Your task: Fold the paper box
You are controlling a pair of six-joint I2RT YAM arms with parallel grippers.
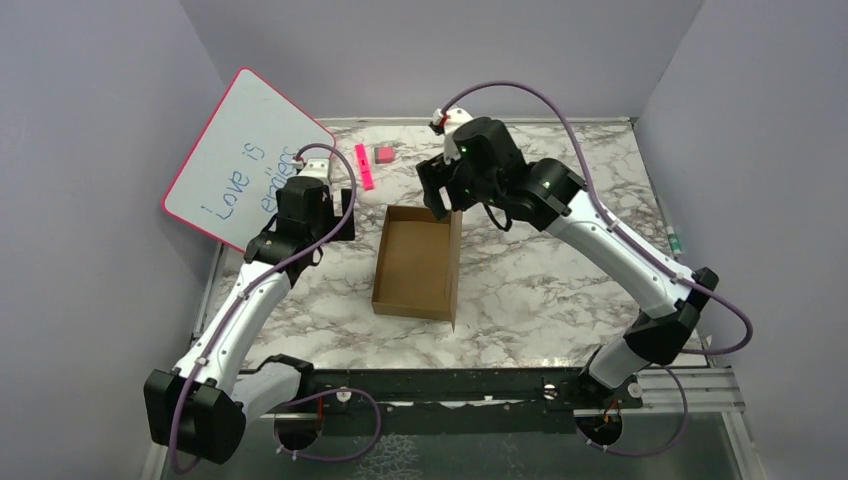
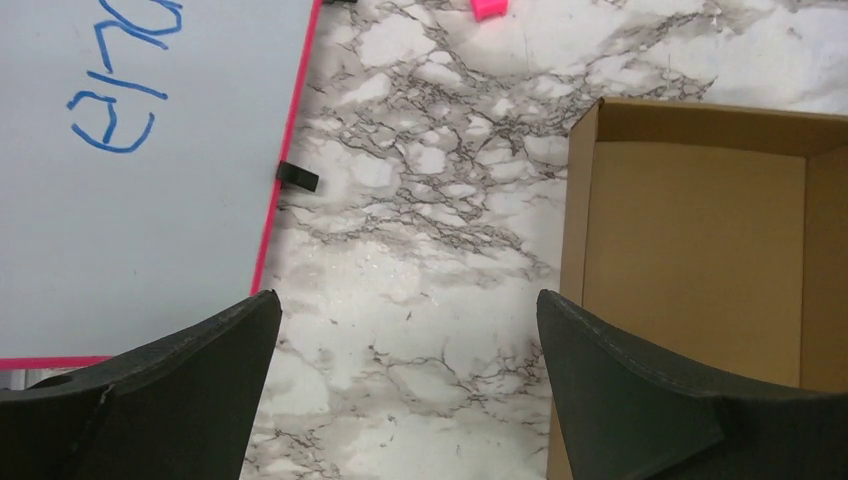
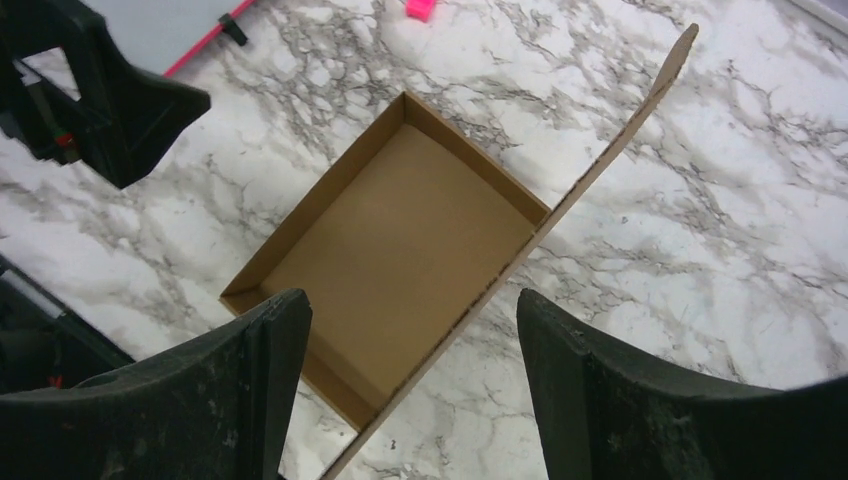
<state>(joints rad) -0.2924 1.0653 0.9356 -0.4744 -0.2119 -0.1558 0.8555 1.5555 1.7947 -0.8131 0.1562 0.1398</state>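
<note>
The box (image 1: 415,262), a shallow brown cardboard tray, is lying open side up on the marble counter (image 1: 560,270), in the space between the two sets of fingers. Its low walls are standing up, and one long side is carrying a taller flap (image 3: 600,160) that is standing upright. The left fingers (image 2: 180,400) are standing wide apart and are gripping nothing; only bare counter is showing in the gap between them. The box is sitting just beyond and to the outside of one of these fingers, apart from it, with a corner and a long wall facing the gap. A pink-framed whiteboard (image 2: 130,180) with blue writing is lying beyond the other finger, and a small black clip (image 2: 298,177) is sitting at its frame. The right fingers (image 3: 640,400) are likewise spread apart and are holding nothing. They are hovering above the box, touching neither wall nor flap as far as the wrist view shows. The tray floor and the lower run of the upright flap are showing in the gap between them. A pink marker (image 1: 365,167) and a small pink block (image 1: 384,154) are lying beyond both sets of fingers, past the far end of the box and apart from it.
</note>
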